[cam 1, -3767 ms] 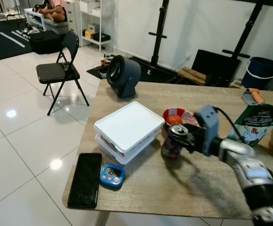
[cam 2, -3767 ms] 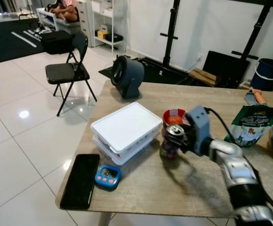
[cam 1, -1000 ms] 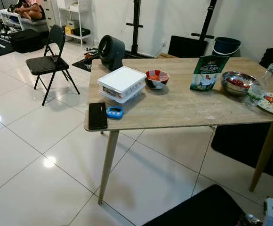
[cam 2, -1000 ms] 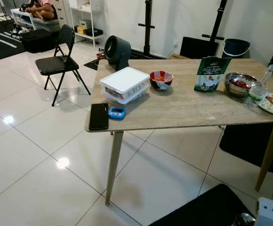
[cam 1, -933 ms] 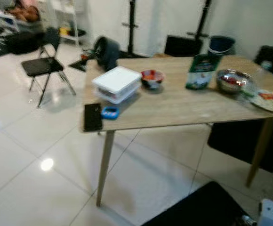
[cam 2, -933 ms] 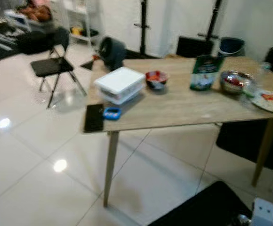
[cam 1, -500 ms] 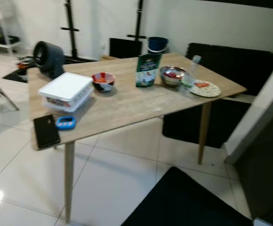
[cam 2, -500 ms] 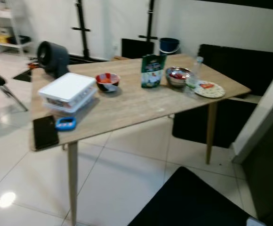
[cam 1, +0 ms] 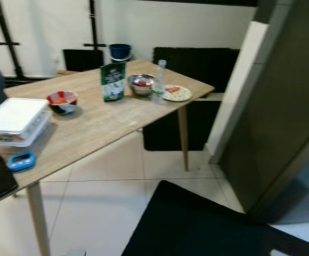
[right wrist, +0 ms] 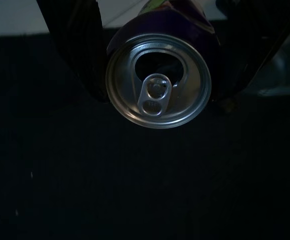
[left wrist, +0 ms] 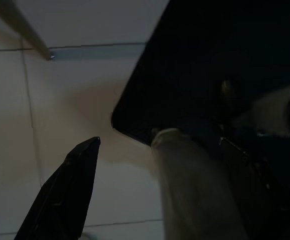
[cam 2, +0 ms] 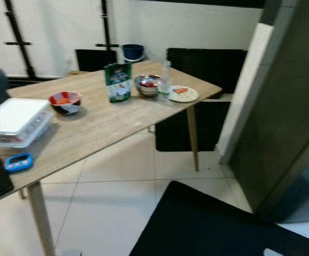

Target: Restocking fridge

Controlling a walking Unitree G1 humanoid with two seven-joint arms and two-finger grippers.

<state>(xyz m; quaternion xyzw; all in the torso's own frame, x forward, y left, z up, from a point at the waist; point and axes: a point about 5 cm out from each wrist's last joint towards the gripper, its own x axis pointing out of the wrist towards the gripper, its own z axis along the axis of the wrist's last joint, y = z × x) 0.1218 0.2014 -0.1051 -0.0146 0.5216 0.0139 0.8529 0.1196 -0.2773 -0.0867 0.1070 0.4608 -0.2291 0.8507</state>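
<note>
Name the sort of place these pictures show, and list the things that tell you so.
Probably a home dining area beside a kitchen: a wooden table holds a red bowl, a snack bag and a plate, with tiled floor below and a tall dark appliance, perhaps a fridge.

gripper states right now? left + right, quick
Left gripper: open, empty.
Right gripper: closed on the purple can.

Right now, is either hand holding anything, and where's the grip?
The right hand holds a purple drink can, black fingers clamped on opposite sides of its body just below the opened top. The left hand holds nothing.
</note>
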